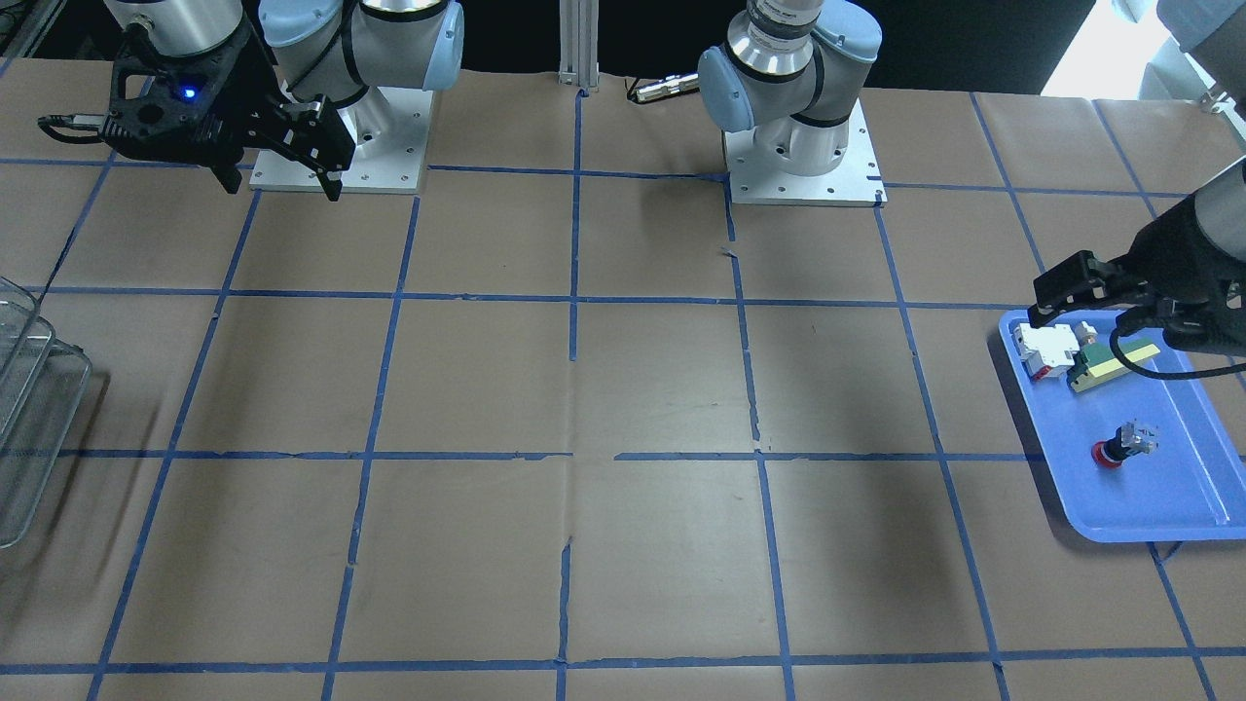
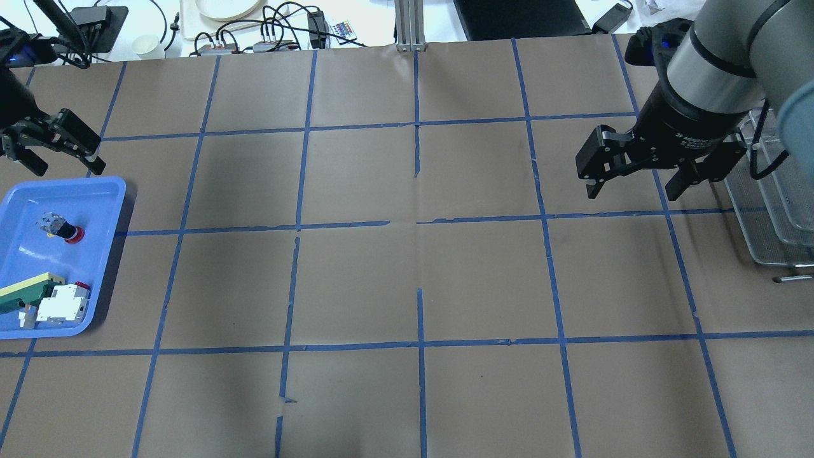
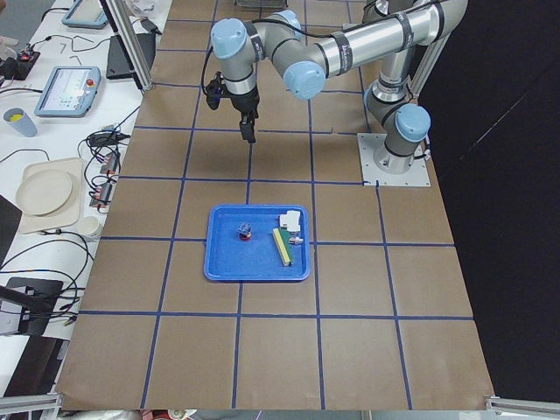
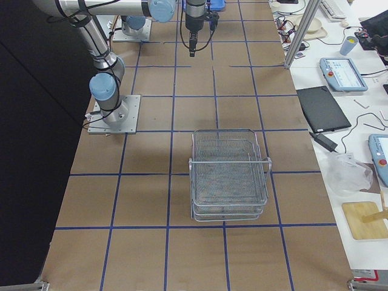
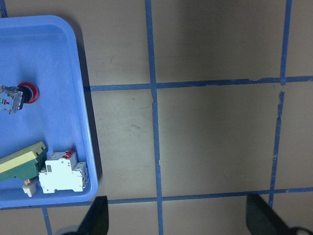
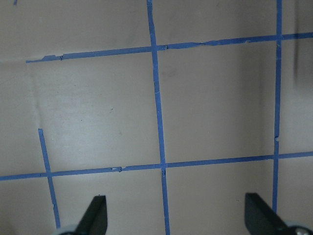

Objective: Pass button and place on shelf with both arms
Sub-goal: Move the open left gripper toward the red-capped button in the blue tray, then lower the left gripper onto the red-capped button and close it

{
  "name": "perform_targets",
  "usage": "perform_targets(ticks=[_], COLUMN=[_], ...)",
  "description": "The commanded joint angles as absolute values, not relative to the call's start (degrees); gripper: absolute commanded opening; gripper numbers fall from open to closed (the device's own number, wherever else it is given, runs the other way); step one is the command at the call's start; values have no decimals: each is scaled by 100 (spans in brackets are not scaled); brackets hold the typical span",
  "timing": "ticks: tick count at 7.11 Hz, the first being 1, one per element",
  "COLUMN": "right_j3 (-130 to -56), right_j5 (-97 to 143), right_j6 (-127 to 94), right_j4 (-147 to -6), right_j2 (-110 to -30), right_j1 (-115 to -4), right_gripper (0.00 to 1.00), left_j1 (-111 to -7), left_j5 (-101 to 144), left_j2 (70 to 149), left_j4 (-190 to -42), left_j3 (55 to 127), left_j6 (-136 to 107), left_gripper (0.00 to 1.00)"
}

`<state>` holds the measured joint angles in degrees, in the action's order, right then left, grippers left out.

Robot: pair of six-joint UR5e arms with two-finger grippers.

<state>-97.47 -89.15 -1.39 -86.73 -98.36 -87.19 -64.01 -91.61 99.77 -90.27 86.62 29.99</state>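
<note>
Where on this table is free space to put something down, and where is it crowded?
Free: the middle of the table, between the blue tray and the shelf; the tray's bare floor beside the button. Crowded: the tray's end nearer the robot, where the white block and green wedge lie close.

Left gripper, right gripper — jaws spread, hovering.

Two arms, one shelf, one tray, one button, one block, one wedge.

Blue tray on the taped brown table — inside, white-and-red block just beside green-and-yellow wedge.
</note>
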Motion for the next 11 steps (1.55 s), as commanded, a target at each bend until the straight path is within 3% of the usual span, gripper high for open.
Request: perform_targets(ticks=[1, 6, 11], right_j3=[-9747, -9756, -9747], right_j5=[-8886, -8886, -8903], right_j6=[-132, -141, -141], right_j4=[-8692, -8736, -8780], right_j2=[-9835, -9835, -9835], right_j1=[-8719, -8719, -8692], right_gripper=[100, 100, 100], left_j1=[-6276, -4941, -4825], left_j5=[-9176, -9062, -9009], left_j2=[10274, 11696, 11786], left_j4=[-8518, -6368, -6284], left_j3=[8683, 8604, 9035], left_j6=[3695, 6062, 6336], left_gripper=[100, 100, 100])
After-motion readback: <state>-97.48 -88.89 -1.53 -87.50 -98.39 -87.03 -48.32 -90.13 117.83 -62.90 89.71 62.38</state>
